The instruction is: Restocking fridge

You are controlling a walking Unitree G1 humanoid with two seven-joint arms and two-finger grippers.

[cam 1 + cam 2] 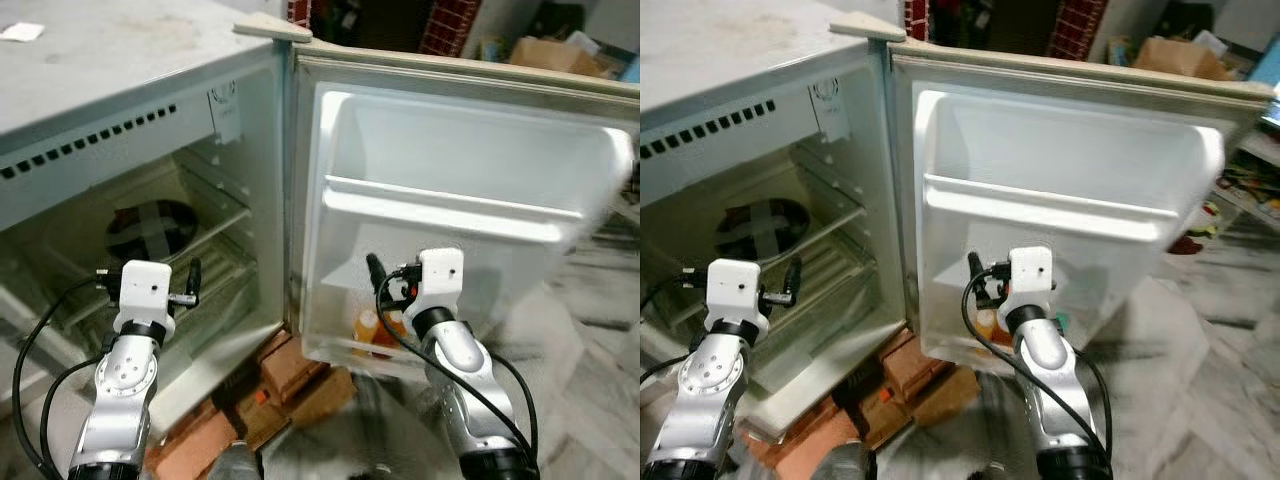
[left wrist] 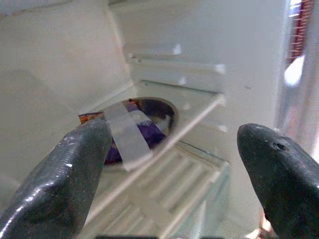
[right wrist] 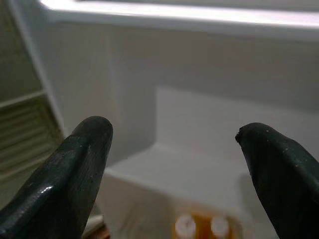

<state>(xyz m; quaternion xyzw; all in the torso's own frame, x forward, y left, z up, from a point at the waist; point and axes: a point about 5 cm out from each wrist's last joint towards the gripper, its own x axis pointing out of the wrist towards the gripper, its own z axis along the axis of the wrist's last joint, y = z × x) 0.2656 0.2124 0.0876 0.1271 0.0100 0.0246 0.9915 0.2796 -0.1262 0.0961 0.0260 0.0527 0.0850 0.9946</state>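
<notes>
The right gripper (image 3: pixel 174 169), fingers spread and empty, hangs low at centre-right before the open fridge door (image 1: pixel 450 210), just above two orange bottles (image 1: pixel 380 330) in its bottom shelf (white caps up). The left gripper (image 2: pixel 172 172), also spread and empty, points from lower left into the fridge (image 1: pixel 120 200), toward a dark taped disc (image 1: pixel 150 228) on a shelf.

1. We find no text, brand or number that can be read anywhere in these views.
2. A small label or sticker (image 1: pixel 224 108) sits on the fridge's inner side wall near the top, with dark marks on it, but we cannot make out what they say.
3. The orange bottles (image 1: pixel 378 330) in the lower door shelf (image 1: pixel 340 345) show no legible label to us; they are blurred and partly hidden.
</notes>
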